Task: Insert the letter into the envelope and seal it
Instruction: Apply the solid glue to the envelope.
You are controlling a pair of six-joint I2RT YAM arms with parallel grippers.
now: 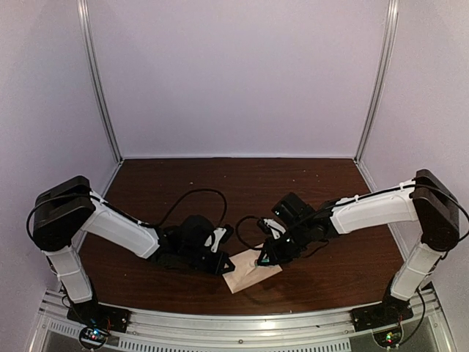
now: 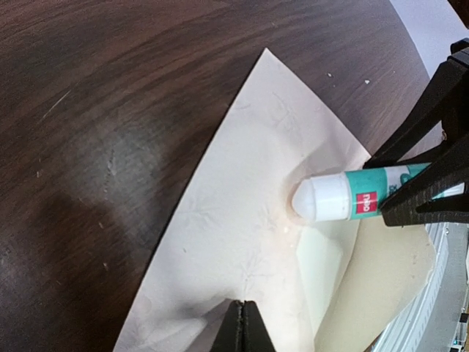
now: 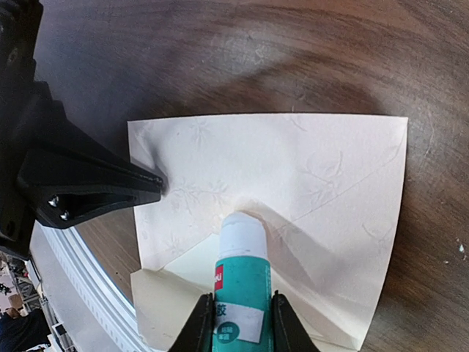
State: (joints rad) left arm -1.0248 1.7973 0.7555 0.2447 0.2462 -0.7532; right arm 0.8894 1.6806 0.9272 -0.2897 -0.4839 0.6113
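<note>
The pale beige-pink envelope [image 1: 248, 271] lies flat near the table's front edge, also in the left wrist view [image 2: 234, 213] and the right wrist view [image 3: 293, 169]. Its flap [image 3: 165, 308] lies open toward the edge. A cream letter [image 3: 189, 268] shows in the opening. My right gripper [image 3: 242, 306] is shut on a teal glue stick [image 3: 242, 275] whose white end presses on the envelope by the opening. My left gripper [image 2: 245, 306] is shut, its tip resting on the envelope's edge [image 3: 155, 183]. In the top view the left gripper [image 1: 222, 265] and the right gripper [image 1: 265, 258] are apart at the envelope.
A metal rail [image 1: 242, 326] runs along the table's front edge just beyond the flap. Black cables [image 1: 205, 194] loop over the dark wood table [image 1: 242, 183] behind the grippers. Pale walls enclose the back and sides.
</note>
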